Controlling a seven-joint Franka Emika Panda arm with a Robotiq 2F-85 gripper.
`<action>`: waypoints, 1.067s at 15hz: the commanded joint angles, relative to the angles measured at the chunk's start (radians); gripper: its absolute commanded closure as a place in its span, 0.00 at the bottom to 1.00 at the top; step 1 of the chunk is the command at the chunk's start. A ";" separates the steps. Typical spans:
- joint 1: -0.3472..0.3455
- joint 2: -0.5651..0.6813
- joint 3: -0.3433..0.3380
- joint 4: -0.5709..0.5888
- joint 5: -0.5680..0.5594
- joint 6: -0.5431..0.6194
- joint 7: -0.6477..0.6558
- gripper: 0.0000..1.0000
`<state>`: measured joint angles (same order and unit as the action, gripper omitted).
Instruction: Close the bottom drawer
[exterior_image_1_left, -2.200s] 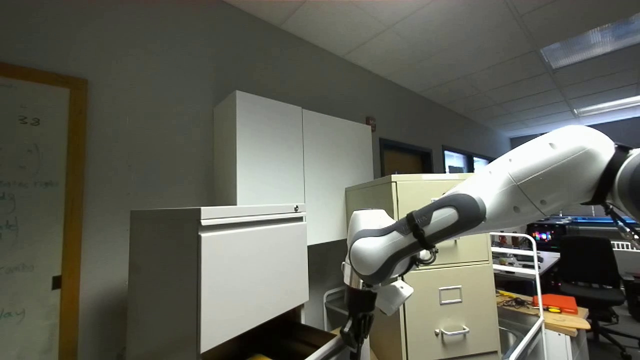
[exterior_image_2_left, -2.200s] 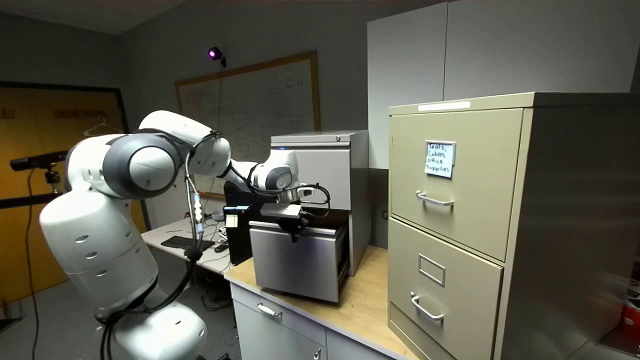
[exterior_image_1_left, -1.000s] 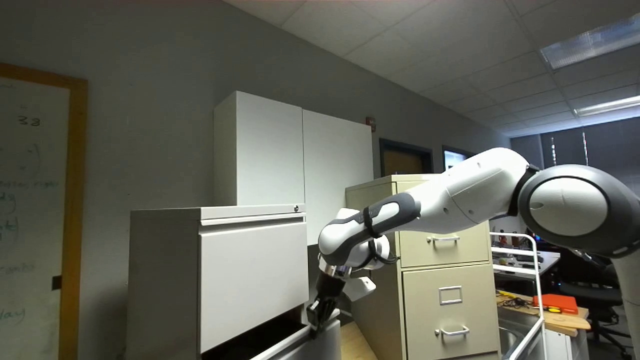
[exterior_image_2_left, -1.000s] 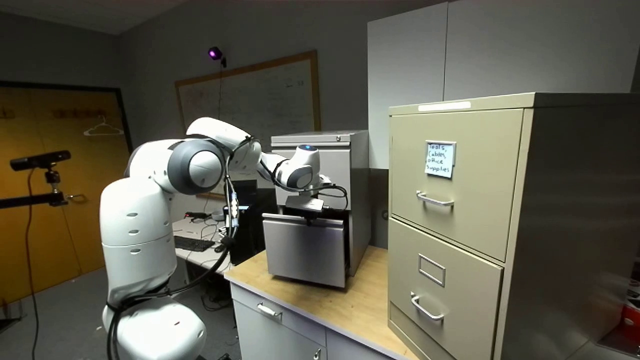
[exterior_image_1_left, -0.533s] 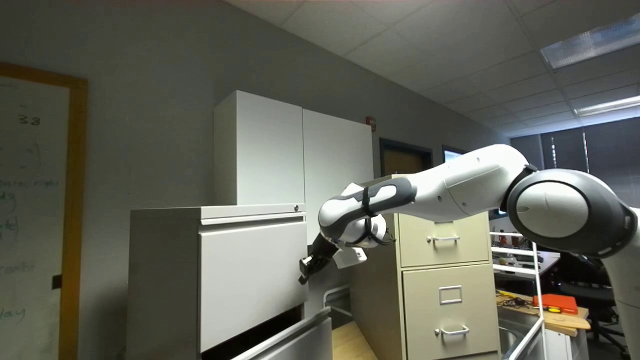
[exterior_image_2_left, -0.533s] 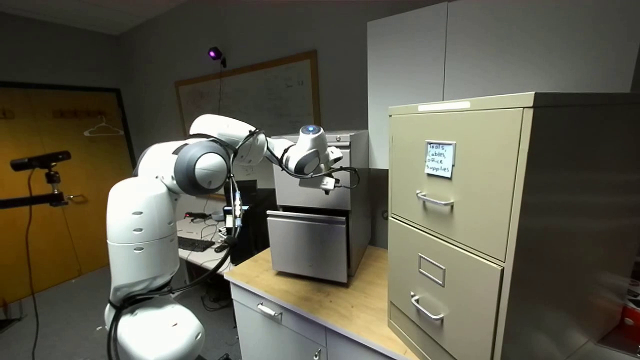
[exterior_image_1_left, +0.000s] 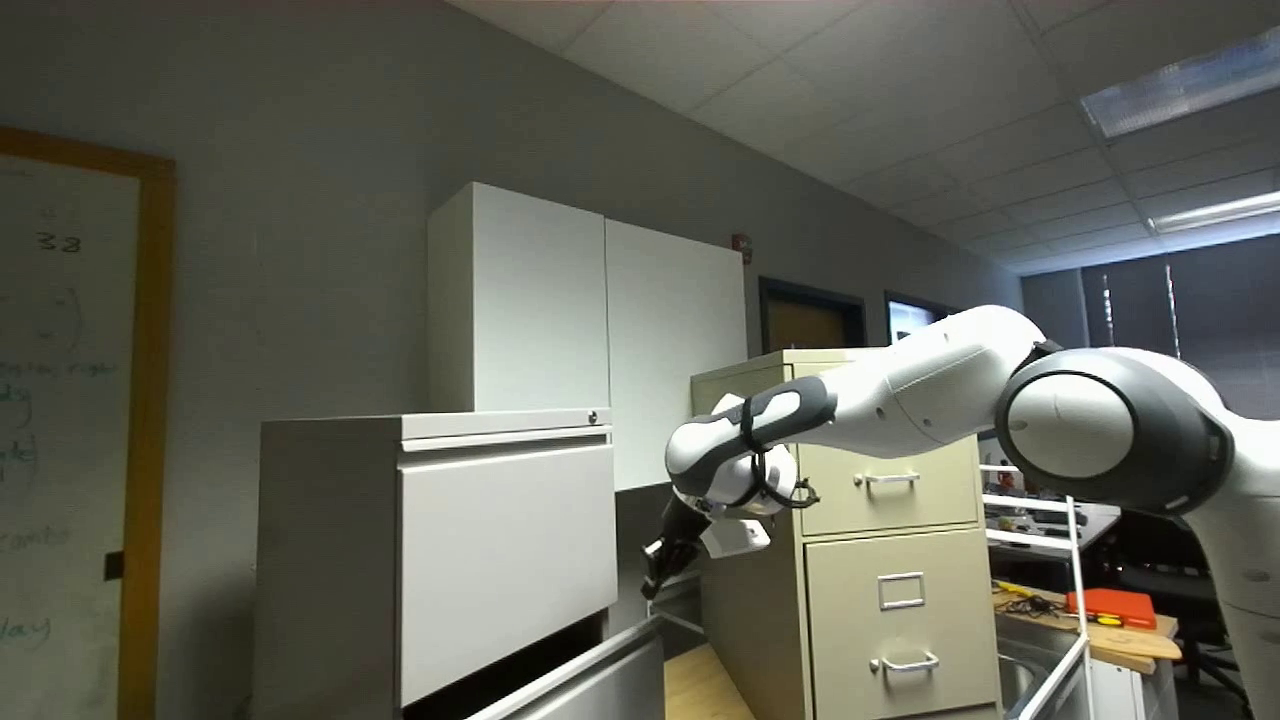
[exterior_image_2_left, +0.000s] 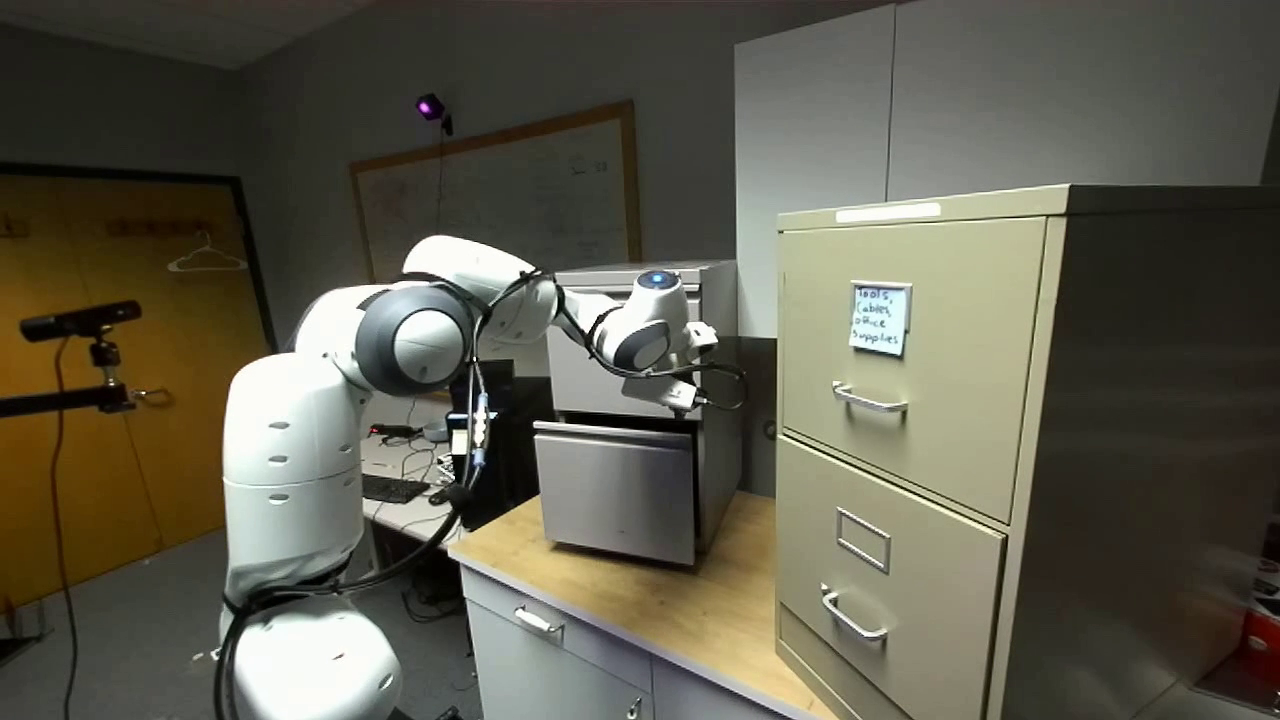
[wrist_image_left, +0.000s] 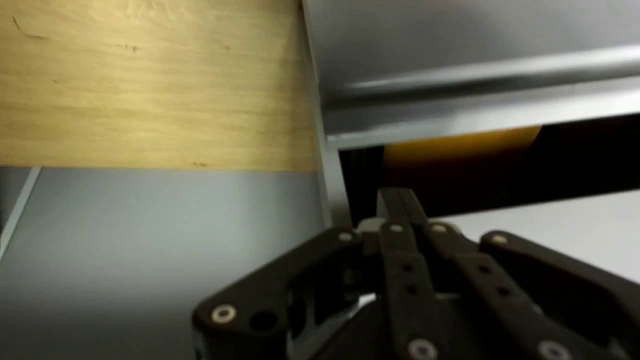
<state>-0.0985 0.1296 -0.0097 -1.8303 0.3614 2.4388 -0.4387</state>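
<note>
Hovering just above the bottom drawer (exterior_image_2_left: 620, 490), your gripper (wrist_image_left: 401, 201) has its fingertips (wrist_image_left: 390, 206) pressed together. In an exterior view a slim gap separates those tips from the drawer's rim (wrist_image_left: 475, 113), and the gripper sits toward the rim's end nearest the beige filing cabinet (exterior_image_2_left: 940, 300). The drawer stands partly pulled out below it, and in the wrist view its dark inside shows beyond your fingertips, with something yellow (wrist_image_left: 460, 146) in there, too blurred to name.

Ahead of your gripper, past that dark slot, rises the flat white front of the upper drawer (exterior_image_1_left: 510, 570). Off to the gripper's side stands the filing cabinet, its bar handles (exterior_image_2_left: 870, 401) jutting out. Black cables (exterior_image_2_left: 722, 367) loop outward higher than your fingertips, on that same side. White wall cabinets (exterior_image_1_left: 540, 300) hang higher and farther back.

For edges, you have the drawer's rim running below your gripper, and a pale side edge (wrist_image_left: 334, 185) lying close alongside your fingertips in the wrist view. Open room lies beside the gripper, between the filing cabinet and the pale grey cabinet (exterior_image_1_left: 325, 560) that holds the drawers, over a strip of wooden countertop (exterior_image_2_left: 735, 590) whose back edge meets a grey surface (wrist_image_left: 160, 225).
</note>
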 joint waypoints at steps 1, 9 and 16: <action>-0.021 -0.083 -0.025 -0.126 -0.015 -0.007 0.035 1.00; -0.016 -0.147 -0.053 -0.279 0.142 0.055 -0.004 1.00; 0.021 -0.079 -0.037 -0.198 0.415 0.115 -0.066 1.00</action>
<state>-0.0878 0.0183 -0.0517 -2.0793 0.6908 2.5390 -0.4665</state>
